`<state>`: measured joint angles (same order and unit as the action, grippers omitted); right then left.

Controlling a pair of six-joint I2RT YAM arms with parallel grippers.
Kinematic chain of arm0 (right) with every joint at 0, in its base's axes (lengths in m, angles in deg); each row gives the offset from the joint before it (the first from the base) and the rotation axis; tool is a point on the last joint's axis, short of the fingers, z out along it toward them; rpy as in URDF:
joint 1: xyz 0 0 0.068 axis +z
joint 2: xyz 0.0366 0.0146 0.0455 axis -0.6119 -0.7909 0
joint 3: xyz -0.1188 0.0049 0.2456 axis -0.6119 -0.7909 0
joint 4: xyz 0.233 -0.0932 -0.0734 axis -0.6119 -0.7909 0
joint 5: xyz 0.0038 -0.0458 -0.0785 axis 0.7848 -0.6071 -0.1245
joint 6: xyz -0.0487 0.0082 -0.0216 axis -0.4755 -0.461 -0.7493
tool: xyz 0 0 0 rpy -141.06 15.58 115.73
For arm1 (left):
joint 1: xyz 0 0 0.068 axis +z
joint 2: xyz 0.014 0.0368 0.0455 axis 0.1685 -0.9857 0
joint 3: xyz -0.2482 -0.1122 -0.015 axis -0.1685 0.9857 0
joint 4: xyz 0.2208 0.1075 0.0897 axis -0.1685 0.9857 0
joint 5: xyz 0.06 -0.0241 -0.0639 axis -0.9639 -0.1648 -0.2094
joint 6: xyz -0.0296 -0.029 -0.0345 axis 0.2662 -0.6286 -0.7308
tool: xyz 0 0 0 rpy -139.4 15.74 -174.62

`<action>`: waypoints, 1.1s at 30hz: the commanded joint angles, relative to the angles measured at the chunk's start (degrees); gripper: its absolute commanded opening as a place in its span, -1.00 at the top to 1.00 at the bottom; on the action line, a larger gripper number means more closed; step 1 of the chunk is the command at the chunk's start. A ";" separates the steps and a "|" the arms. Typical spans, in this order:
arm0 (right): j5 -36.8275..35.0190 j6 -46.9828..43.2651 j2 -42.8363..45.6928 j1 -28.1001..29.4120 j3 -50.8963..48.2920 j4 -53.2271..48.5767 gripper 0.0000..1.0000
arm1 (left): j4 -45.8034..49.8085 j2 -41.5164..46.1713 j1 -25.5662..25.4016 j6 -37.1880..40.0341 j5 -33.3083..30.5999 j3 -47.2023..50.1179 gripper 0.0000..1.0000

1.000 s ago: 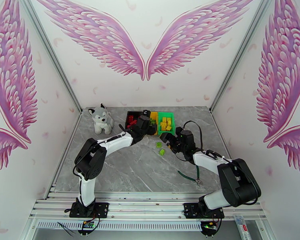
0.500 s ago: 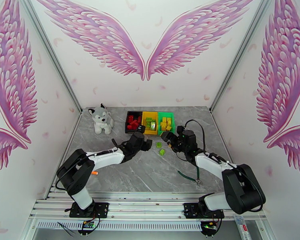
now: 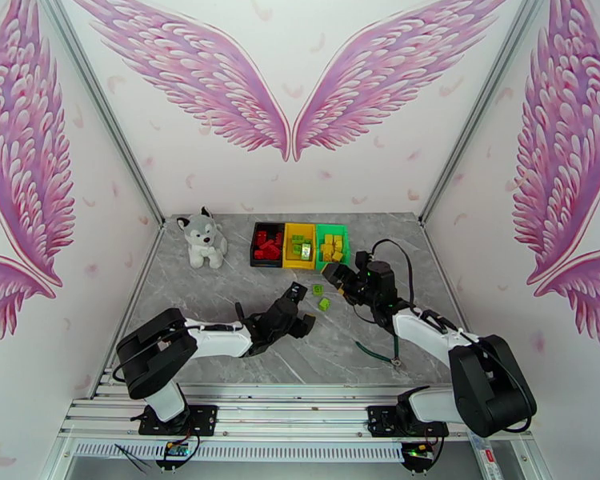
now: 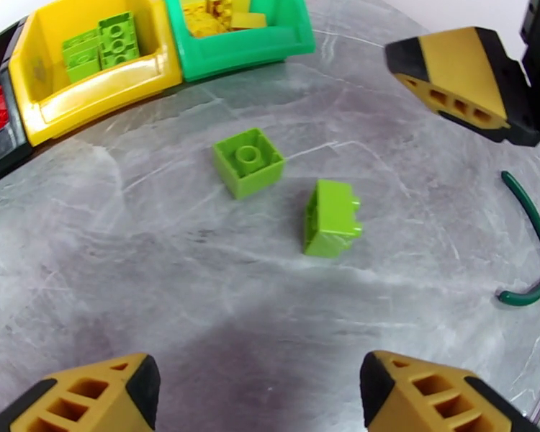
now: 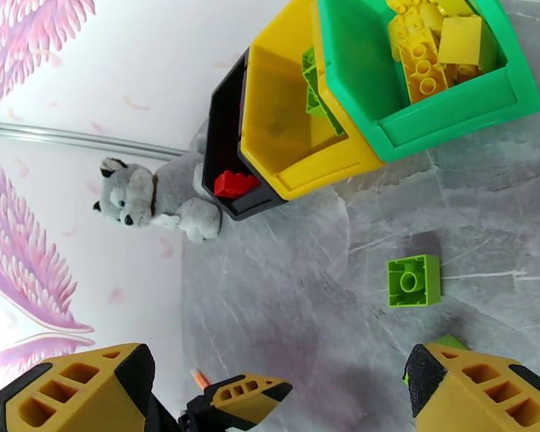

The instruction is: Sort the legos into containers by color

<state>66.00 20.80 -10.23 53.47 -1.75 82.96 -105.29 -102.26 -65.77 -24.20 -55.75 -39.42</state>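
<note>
Two light green legos lie loose on the table in front of the containers: one upside down (image 4: 248,161) (image 5: 414,280) (image 3: 318,290), one on its side (image 4: 333,218) (image 3: 324,304). The black bin (image 3: 256,234) holds red bricks, the yellow bin (image 3: 288,248) green bricks, the green bin (image 3: 345,248) yellow bricks. My left gripper (image 3: 300,318) (image 4: 259,387) hangs open and empty just short of the two loose bricks. On the right of them my right gripper (image 3: 336,278) (image 5: 279,372) is open wide and empty.
A plush husky (image 3: 202,240) (image 5: 147,199) sits at the back left beside the black bin. A pair of green-handled pliers (image 3: 376,354) (image 4: 533,232) lies on the table to the right, under the right arm. Grey marble table (image 3: 220,298) stretches to the left.
My left arm has drawn back from the bins toward the near side and now sits low before the loose green bricks. The right gripper has barely shifted.
</note>
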 commanded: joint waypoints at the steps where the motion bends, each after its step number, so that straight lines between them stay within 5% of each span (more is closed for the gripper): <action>1: -1.03 0.42 1.88 -0.38 -0.94 -0.06 -0.98 | -4.99 -3.40 -1.10 -0.94 0.68 0.74 -0.53; 33: -12.09 -1.44 12.73 -0.58 -0.11 -15.34 -0.98 | -4.73 -22.00 -1.67 0.29 -2.39 -17.02 -0.21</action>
<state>56.23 19.66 2.84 53.37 -3.42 71.44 -111.46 -122.64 -67.46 -24.46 -57.71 -54.29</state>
